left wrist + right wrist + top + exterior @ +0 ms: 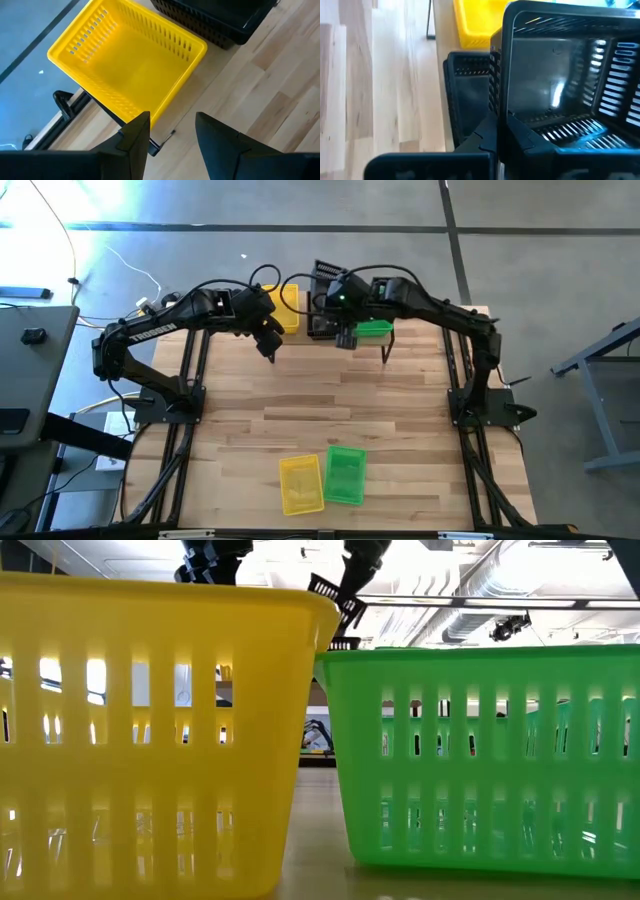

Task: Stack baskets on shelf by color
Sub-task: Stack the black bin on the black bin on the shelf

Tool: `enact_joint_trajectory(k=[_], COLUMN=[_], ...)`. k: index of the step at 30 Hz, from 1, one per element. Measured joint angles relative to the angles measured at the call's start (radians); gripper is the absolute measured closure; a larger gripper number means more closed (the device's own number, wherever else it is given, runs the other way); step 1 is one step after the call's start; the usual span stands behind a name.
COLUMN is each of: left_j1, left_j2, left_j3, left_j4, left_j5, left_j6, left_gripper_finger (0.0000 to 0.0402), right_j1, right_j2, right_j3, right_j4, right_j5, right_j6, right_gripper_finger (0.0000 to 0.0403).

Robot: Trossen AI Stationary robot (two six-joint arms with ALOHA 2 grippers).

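Yellow basket (150,730) and green basket (485,755) stand nearest the low camera, side by side at the table's (400,420) front edge.

The overhead view shows the far end: yellow, black and green baskets on the shelf (385,343). The left gripper (172,137), fingers apart and empty, hovers beside the shelf's yellow basket (127,62). The right gripper (502,130) is clamped on a black basket's (570,85) rim, held tilted above another black basket (465,95).
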Motion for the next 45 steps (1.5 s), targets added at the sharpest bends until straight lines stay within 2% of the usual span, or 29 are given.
enact_joint_trajectory(k=[9, 18, 45], left_j1=[0.0, 0.0, 0.002], left_j2=[0.0, 0.0, 0.0], left_j3=[0.0, 0.0, 0.0], left_j4=[0.0, 0.002, -0.001], left_j5=[-0.008, -0.009, -0.008], left_j6=[-0.012, -0.011, -0.01], left_gripper_finger=[0.0252, 0.0252, 0.0252], right_j1=[0.002, 0.002, 0.001], right_j2=[0.04, 0.068, 0.146], right_j3=[0.0, -0.001, -0.001], right_j4=[-0.066, -0.073, -0.056], right_j5=[-0.037, -0.045, 0.004], right_j6=[0.051, 0.014, -0.017], right_gripper_finger=[0.0403, 0.0403, 0.0403])
